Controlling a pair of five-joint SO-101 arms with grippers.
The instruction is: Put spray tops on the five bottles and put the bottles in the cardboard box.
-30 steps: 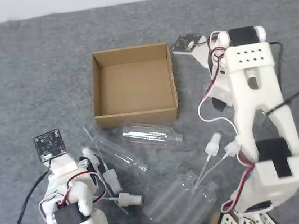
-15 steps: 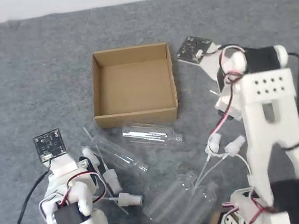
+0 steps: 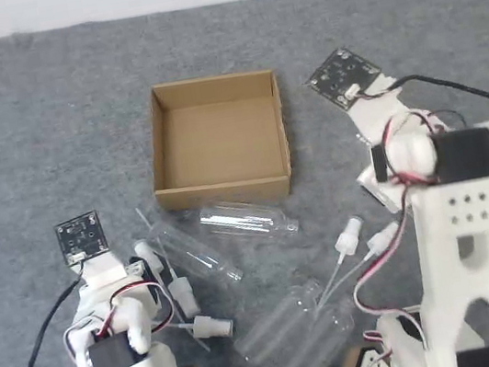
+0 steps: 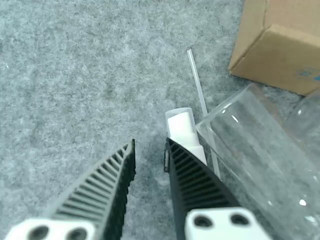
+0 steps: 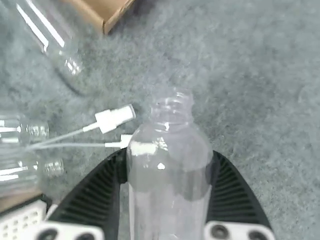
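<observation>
High view: cardboard box, open side up, on the grey bench. Bottles, clear, open-necked, lying on their sides: one just in front of the box; one beside it, nearer the left arm; two side by side towards the near edge. Spray tops, white, loose on the bench: two with long tubes just beside the right arm; three close to the left arm.

Right wrist view: right tool pinching a fifth bottle around its body, neck pointing away from the wrist. Two spray tops lie just left of the neck.

Left wrist view: left tool spread a little, low over the bench. One spray top sits just beside one finger. A lying bottle and a corner of the box are beyond.
</observation>
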